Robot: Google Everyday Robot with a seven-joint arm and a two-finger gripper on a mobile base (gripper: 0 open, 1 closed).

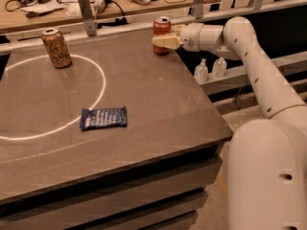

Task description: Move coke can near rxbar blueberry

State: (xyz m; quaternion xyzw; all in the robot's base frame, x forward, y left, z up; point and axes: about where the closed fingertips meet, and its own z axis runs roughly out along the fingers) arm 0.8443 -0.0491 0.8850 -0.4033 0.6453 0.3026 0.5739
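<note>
Camera view: coke can [162,28] stood upright at the far right corner of the tabletop [158,109]. The gripper [159,41] sat across the can's lower front; whether it was open or clamped could not be told. The rxbar blueberry [103,118] lay flat, well apart, left of the tabletop's centre.

light warm, even | shadows soft | pincer [161,41] by coke can [161,27]
</note>
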